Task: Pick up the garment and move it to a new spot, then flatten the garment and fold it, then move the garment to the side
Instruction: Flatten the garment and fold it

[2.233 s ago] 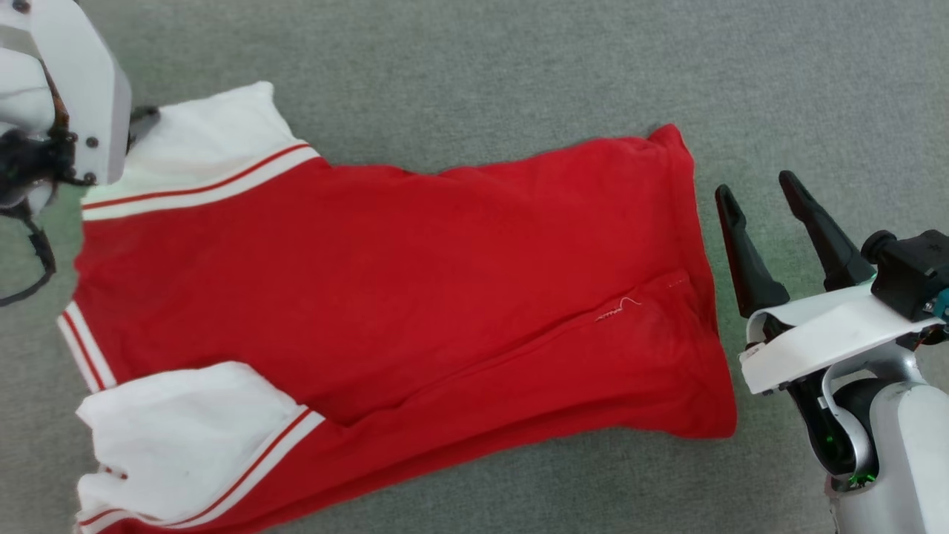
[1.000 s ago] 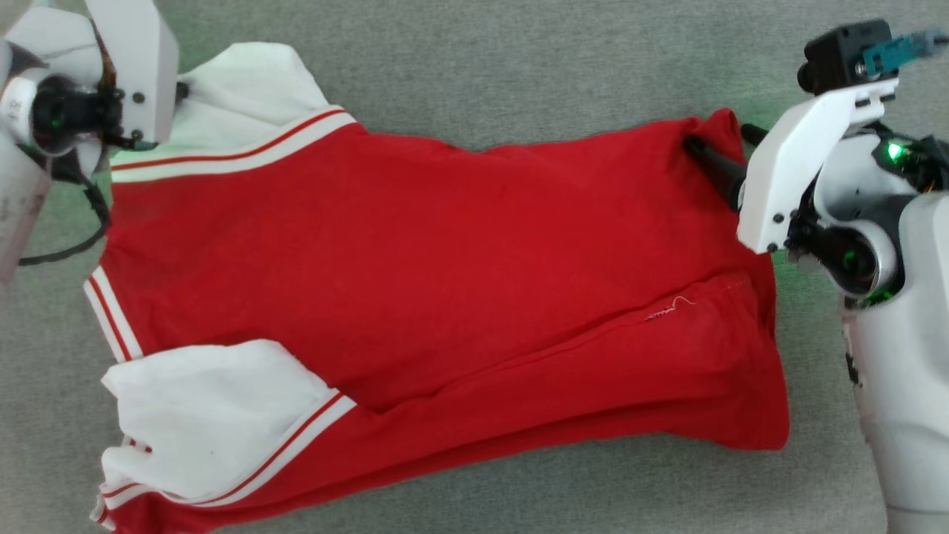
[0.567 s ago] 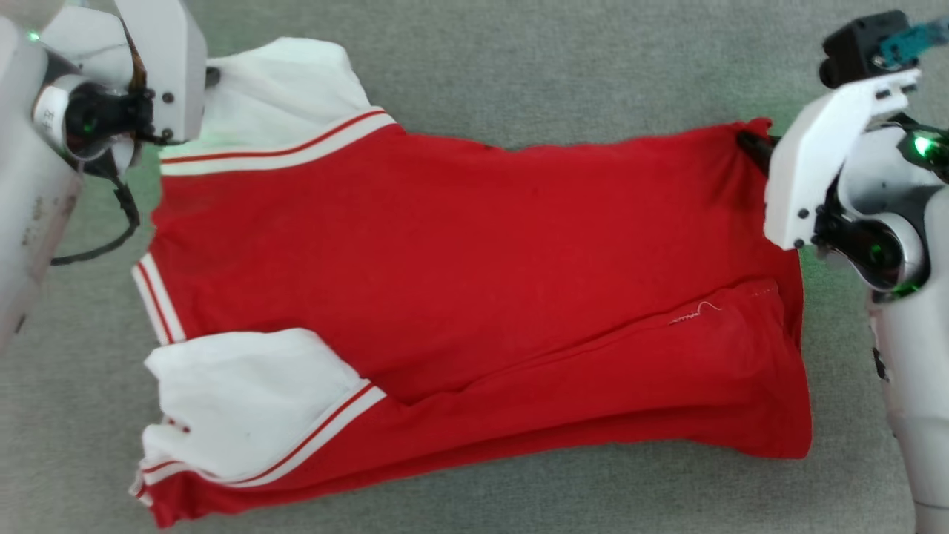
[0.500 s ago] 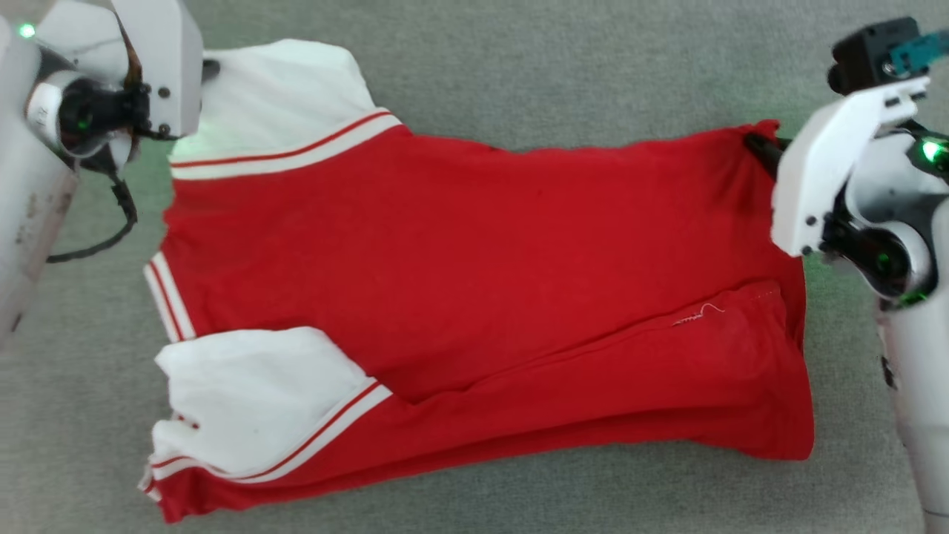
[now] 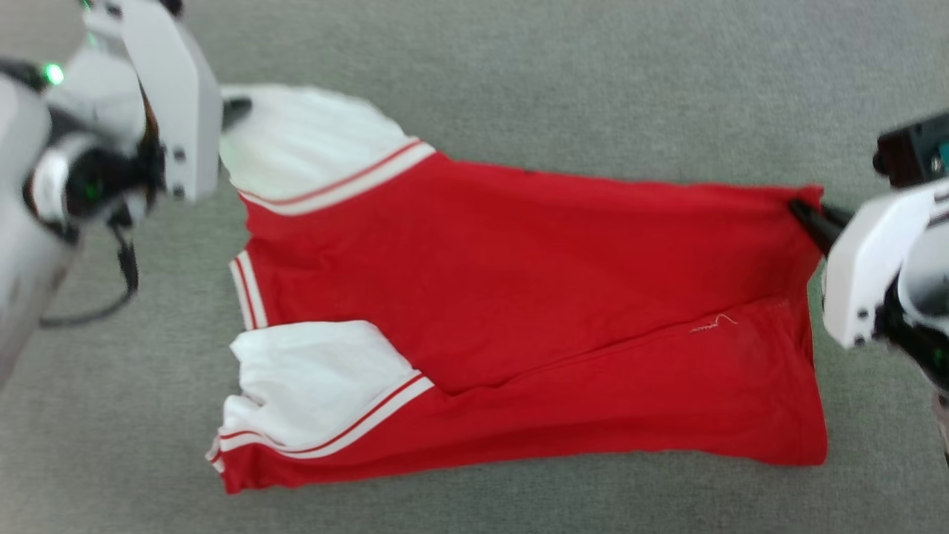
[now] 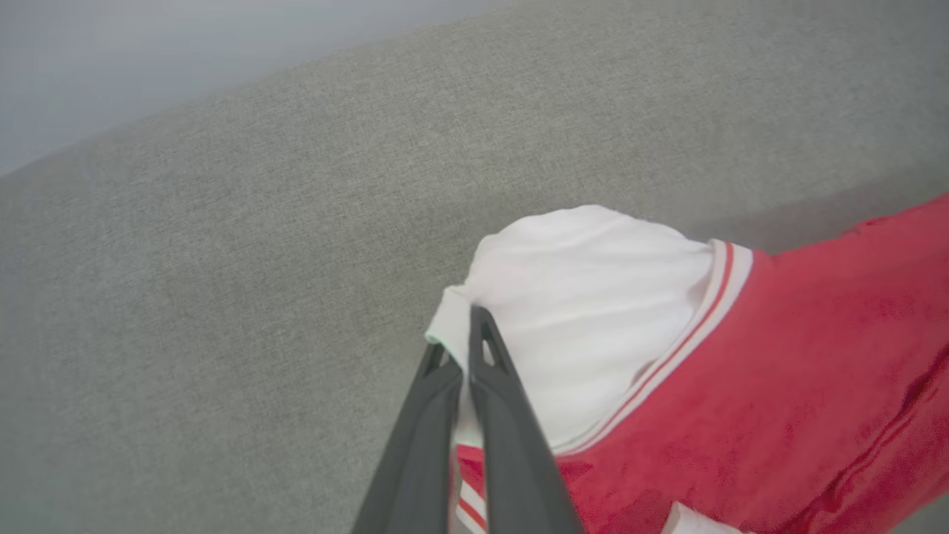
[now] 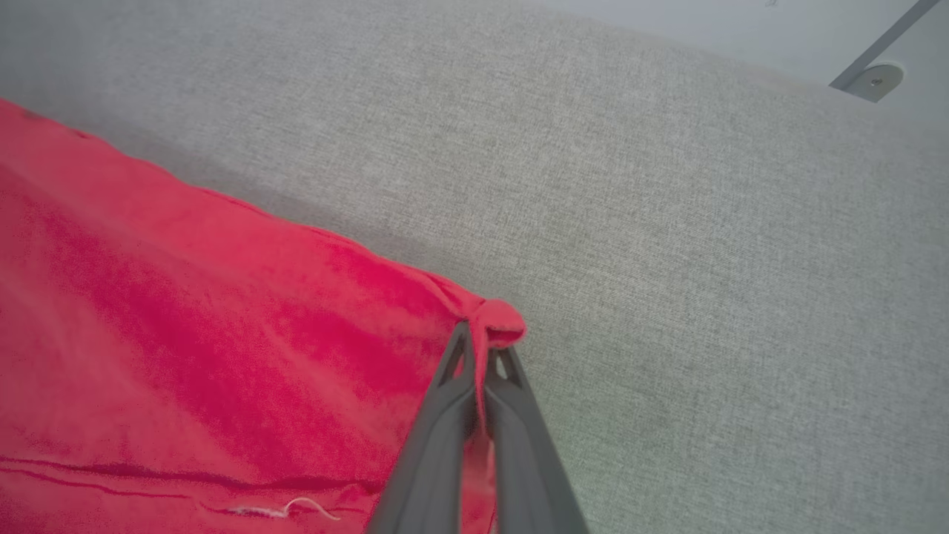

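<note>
There is one garment [image 5: 519, 297], with two white sleeves: an upper sleeve [image 5: 311, 141] and a lower sleeve [image 5: 311, 378]. Two tools appear, the left tool [image 6: 457, 334] and the right tool [image 7: 480, 345], each with two dark fingers [image 6: 504, 415]. One grey surface [image 5: 593, 74] and one metal bracket [image 7: 871, 74] complete the count.

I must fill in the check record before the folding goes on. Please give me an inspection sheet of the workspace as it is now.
Surface: grey textile surface, no stains seen.
Job's things: garment, red with white sleeves, spread out; a crease runs along its lower part.
Clutter: nothing seen.
Tools: left tool shut on the edge of the far white sleeve; right tool shut on a red hem corner.
Cables: one dark cable loop at the left arm, off the garment.
Surroundings: pale wall and a metal bracket beyond the surface.
</note>
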`<state>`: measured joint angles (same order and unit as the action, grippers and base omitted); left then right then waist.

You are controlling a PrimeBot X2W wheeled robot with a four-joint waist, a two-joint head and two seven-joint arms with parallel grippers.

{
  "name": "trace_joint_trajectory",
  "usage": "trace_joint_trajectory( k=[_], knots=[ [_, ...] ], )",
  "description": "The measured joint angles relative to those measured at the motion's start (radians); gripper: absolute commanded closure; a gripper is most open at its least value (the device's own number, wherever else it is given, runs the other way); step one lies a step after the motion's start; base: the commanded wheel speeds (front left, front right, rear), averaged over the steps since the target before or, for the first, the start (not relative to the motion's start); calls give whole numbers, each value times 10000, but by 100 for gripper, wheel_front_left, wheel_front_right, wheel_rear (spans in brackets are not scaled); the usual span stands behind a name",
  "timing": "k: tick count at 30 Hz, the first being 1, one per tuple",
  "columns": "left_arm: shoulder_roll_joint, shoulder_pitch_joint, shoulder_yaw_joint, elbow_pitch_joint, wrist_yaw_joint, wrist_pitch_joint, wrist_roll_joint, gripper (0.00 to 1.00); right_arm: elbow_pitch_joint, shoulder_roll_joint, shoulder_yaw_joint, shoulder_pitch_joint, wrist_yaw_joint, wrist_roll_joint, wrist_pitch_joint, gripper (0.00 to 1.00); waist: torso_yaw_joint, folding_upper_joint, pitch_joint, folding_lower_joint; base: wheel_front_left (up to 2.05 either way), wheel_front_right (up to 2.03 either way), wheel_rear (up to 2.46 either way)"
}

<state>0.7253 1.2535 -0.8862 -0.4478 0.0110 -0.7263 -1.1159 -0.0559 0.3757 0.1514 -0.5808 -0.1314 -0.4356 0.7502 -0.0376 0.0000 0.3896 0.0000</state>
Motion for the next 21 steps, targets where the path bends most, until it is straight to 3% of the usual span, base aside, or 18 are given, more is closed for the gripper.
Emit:
trace_joint_trajectory(
  k=[7, 12, 17, 21],
  knots=[
    [1440, -1922, -23, 3486, -1576, -42, -219, 100, 1306, 497, -387, 1730, 0, -290, 410, 100, 353, 0, -451, -1, 0, 0, 0],
    [2263, -3371, -138, 5570, -2723, 63, -489, 100, 1810, 336, -767, 3013, 0, -326, 665, 100, 515, 0, -633, 0, 0, 0, 0],
    [2408, -4569, -349, 6240, -3202, 424, -832, 100, 1574, 15, -813, 3868, 0, -286, 631, 100, 545, 0, -712, -1, 0, 0, 0],
    [2123, -5117, -593, 5822, -3072, 675, -984, 100, 1001, -132, -568, 3907, 0, -357, 320, 100, 490, 0, -737, 0, 0, 0, 0]
  ],
)
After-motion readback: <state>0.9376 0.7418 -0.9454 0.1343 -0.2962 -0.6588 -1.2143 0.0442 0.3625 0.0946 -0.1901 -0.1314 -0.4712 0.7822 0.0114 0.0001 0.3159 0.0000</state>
